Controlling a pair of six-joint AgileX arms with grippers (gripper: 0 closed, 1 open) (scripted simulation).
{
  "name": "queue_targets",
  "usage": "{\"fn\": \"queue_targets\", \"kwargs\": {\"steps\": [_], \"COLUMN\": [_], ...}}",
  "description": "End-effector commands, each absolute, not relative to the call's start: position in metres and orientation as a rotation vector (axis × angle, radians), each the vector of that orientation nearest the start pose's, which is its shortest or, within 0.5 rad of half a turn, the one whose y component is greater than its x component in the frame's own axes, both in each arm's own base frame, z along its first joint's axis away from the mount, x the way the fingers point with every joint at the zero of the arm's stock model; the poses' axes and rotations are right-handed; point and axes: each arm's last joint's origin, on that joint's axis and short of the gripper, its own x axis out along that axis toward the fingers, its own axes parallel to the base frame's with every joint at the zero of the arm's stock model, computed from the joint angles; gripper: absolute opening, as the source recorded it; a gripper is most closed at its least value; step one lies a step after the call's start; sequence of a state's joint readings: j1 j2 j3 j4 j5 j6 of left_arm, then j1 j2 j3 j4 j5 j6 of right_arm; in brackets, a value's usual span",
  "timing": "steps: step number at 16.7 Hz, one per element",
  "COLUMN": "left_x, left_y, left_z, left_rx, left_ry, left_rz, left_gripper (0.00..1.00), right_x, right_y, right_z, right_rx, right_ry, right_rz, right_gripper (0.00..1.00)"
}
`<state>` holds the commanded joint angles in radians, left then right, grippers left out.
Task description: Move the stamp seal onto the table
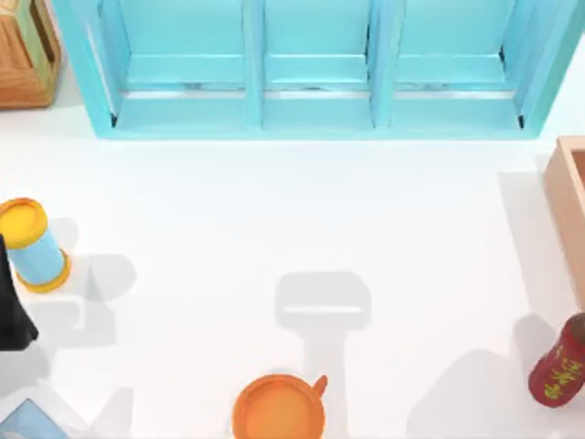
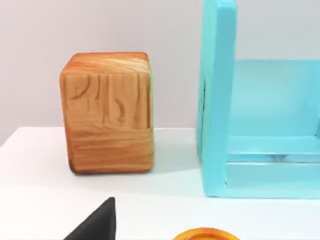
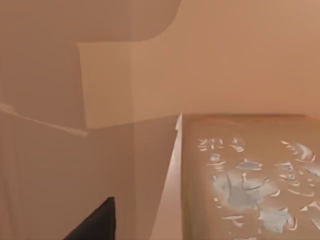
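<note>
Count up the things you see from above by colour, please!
Blue: 2, shelf and corner piece
Brown: 2, block and box
Orange: 1, cup
Red: 1, bottle
Yellow and blue: 1, can
Total: 7

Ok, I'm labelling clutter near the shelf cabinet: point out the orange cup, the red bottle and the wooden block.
orange cup (image 1: 279, 410), top view, on its orange inside.
red bottle (image 1: 560, 366), top view, on its red side by the yellow markings.
wooden block (image 2: 107, 112), left wrist view, on its front face.
</note>
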<state>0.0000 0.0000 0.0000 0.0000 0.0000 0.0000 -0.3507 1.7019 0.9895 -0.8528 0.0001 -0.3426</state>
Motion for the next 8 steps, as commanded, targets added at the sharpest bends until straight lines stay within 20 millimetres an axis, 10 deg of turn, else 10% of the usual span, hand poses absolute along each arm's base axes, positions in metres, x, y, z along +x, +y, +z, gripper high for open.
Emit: {"fn": "queue_targets", "kwargs": {"steps": [5, 8], "left_x": [0.1057, 0.1057], "left_y": [-0.0012, -0.0012], "left_z": [0.1600, 0.1600], "left_rx": [0.000, 0.000], "left_ry": [0.000, 0.000], "left_rz": [0.000, 0.000], "left_gripper": [1.00, 1.00], "right_x": [0.2674, 0.2674], "right_y": [-0.0964, -0.0964], "right_z": [0.1423, 0.1423], "right_rx": [0.004, 0.004], "right_ry": [1.570, 1.570], "right_rz": [-0.005, -0.005], "right_gripper": [1.00, 0.77]}}
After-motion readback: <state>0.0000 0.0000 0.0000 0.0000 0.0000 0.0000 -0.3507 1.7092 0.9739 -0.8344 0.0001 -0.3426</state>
